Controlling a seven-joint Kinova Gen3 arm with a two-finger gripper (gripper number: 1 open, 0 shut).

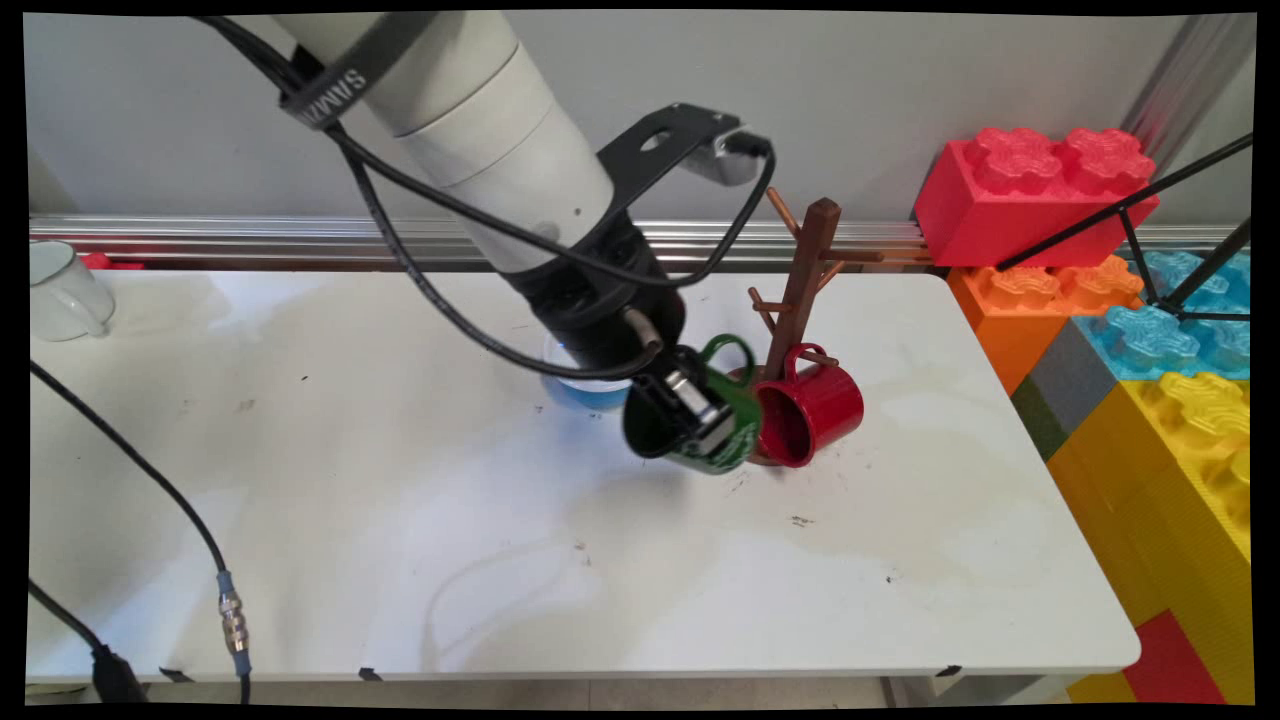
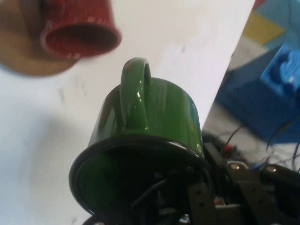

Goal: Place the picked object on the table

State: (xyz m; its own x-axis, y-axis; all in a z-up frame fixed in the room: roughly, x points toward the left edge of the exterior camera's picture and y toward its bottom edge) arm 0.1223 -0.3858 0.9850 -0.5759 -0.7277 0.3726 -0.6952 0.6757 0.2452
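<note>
Your gripper [image 1: 695,415] pinches the green mug [image 1: 735,425] by its rim, one finger inside, tipping it sideways with the handle up. It hangs just left of the wooden mug tree [image 1: 805,290], where a red mug [image 1: 815,410] hangs by its handle.

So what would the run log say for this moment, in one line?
gripper: shut on green mug rim | mug tilted, off table | beside: red mug on wooden mug tree

Mugs: one green [image 1: 725,420], one red [image 1: 810,415], one white [image 1: 62,290]. One mug tree [image 1: 805,290]. One blue bowl [image 1: 590,392].
</note>
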